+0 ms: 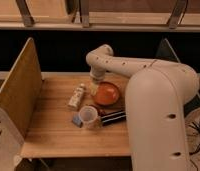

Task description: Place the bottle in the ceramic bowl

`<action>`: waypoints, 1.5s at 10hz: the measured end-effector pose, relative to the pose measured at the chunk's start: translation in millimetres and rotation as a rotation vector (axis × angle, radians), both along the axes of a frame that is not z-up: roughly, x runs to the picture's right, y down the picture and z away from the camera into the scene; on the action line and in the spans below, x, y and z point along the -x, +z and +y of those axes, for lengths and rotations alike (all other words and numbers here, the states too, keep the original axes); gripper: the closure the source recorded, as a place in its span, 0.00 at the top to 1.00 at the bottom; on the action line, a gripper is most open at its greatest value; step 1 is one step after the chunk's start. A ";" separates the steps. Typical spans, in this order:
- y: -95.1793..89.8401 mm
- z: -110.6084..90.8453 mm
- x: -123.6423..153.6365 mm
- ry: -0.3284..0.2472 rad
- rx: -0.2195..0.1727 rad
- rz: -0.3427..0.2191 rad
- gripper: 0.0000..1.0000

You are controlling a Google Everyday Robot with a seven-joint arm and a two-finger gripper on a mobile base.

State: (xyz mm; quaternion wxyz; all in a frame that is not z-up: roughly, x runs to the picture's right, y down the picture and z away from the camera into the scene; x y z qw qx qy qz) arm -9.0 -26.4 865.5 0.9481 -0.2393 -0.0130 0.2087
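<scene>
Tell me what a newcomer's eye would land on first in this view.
The bulky white arm fills the right side of the view and arcs over the wooden table, its tool open above the left rim of the orange-red ceramic bowl. The pale bottle lies on the table just left of the tool, outside the bowl; a translucent cup and a black bar sit nearer the camera.

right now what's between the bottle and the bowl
The tool, raised above the bowl's rim on the side facing the bottle; the camera view shows it.
</scene>
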 end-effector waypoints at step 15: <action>-7.6 7.0 72.6 0.361 0.053 -0.009 0.75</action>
